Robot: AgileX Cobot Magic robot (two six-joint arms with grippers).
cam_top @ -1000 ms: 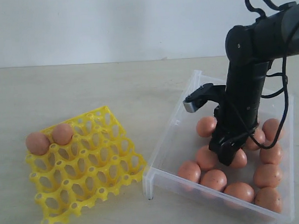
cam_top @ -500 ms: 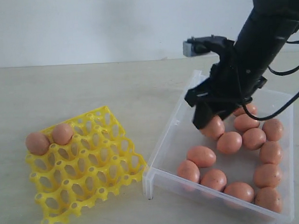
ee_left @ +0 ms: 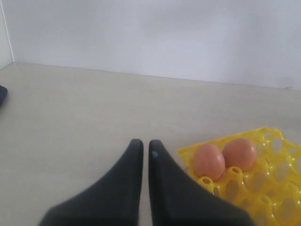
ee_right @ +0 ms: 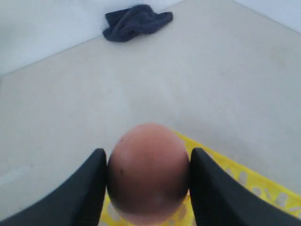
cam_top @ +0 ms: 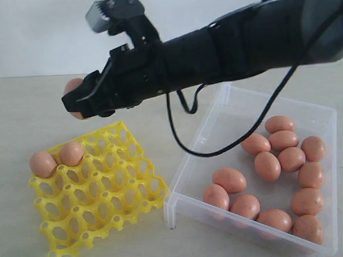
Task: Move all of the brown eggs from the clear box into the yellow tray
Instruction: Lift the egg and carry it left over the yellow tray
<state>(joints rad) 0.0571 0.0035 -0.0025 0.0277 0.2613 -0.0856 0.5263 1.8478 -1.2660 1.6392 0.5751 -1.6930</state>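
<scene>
In the exterior view, the right arm (cam_top: pixel 230 40) stretches across from the right and hangs above the far side of the yellow tray (cam_top: pixel 100 194). The right claw (cam_top: pixel 79 103) pinches one brown egg (cam_top: pixel 73 86) in the air, clear of the tray. Two tray eggs, one (cam_top: pixel 43 163) beside the other (cam_top: pixel 72 153), sit in cups at the tray's far left corner. The clear box (cam_top: pixel 170 208) stands just beside the tray on the right, on the pale surface (cam_top: pixel 23 112). Thirteen loose eggs (cam_top: pixel 267 165) lie in the box, mostly toward its right and near sides. A black cable (cam_top: pixel 177 128) loops down from the arm over the box's left wall.

In the left wrist view, the left claw (ee_left: pixel 142 155) has its two dark fingers (ee_left: pixel 160 188) pressed almost together, with only a thin slit between them and nothing in it. Past them lie the tray (ee_left: pixel 263 188) and its two eggs (ee_left: pixel 209 161).

In the right wrist view, the egg (ee_right: pixel 148 174) fills the gap of the right claw (ee_right: pixel 148 160), touched by a finger on each side. The tray's yellow lattice (ee_right: pixel 263 186) shows below it. A dark cloth (ee_right: pixel 136 21) lies far off on the surface by the wall.
</scene>
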